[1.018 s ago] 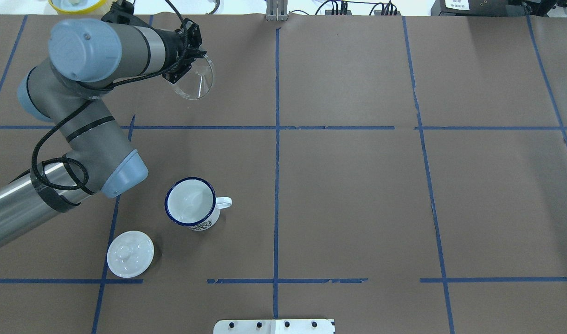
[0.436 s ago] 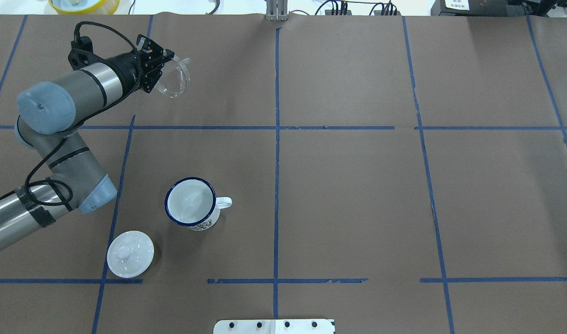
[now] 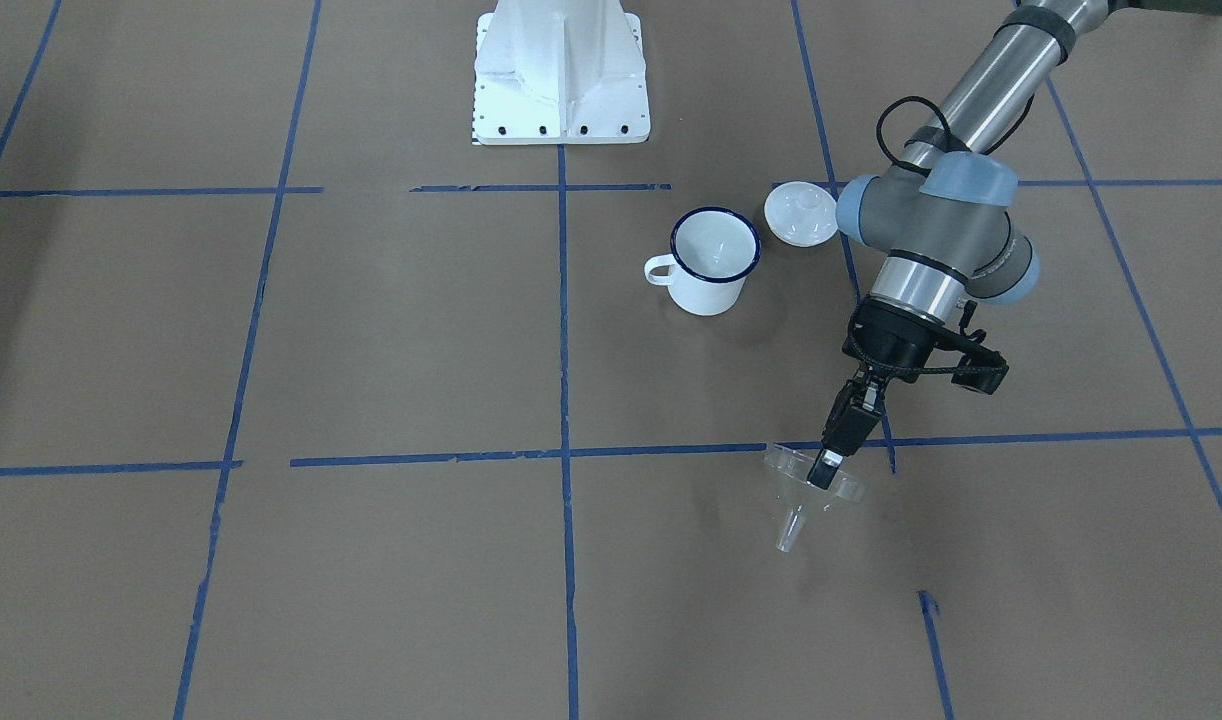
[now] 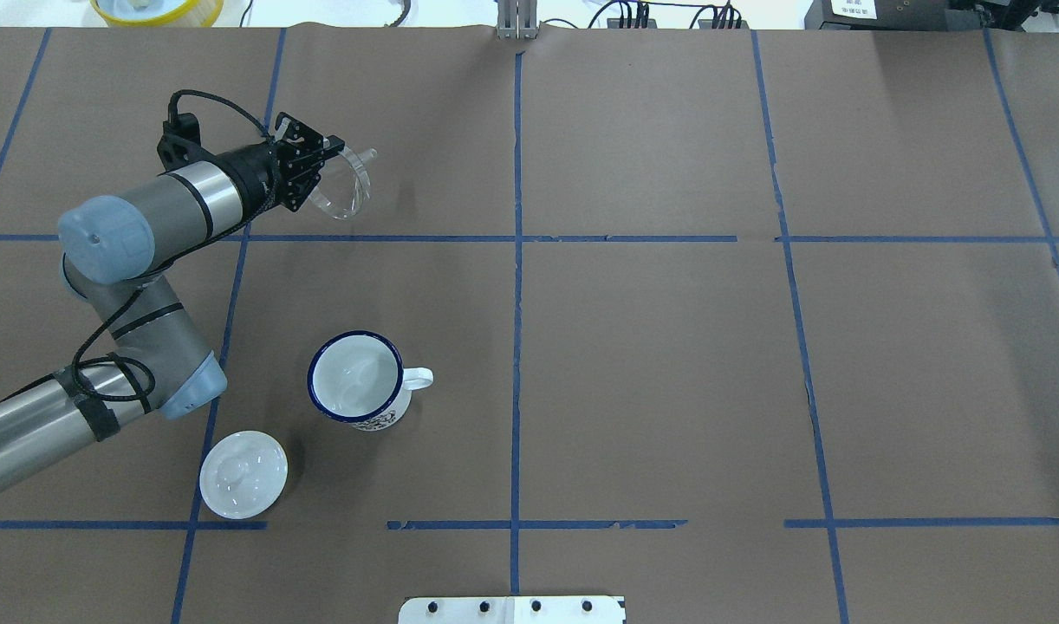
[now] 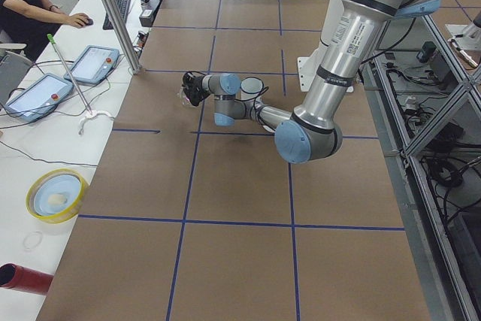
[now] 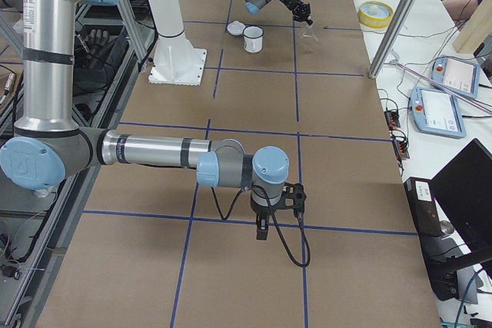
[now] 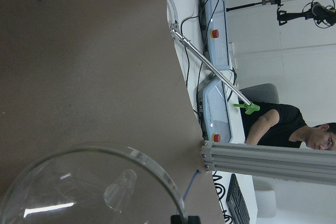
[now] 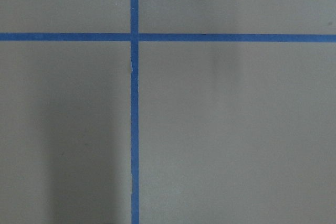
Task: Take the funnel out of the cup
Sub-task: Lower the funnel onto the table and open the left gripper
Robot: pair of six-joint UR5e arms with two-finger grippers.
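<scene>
Pointing spout away from robot base, funnel rim-pinched in left fingers

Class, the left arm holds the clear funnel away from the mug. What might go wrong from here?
1. The left gripper pinches the funnel only at its thin rim, so the funnel may slip or swing out.
2. The funnel is tilted and appears to hang above the table. Released like this, its round cone would likely tip and roll.
3. The arm's way back passes the cup and lid, and a low arm might knock them.
</scene>
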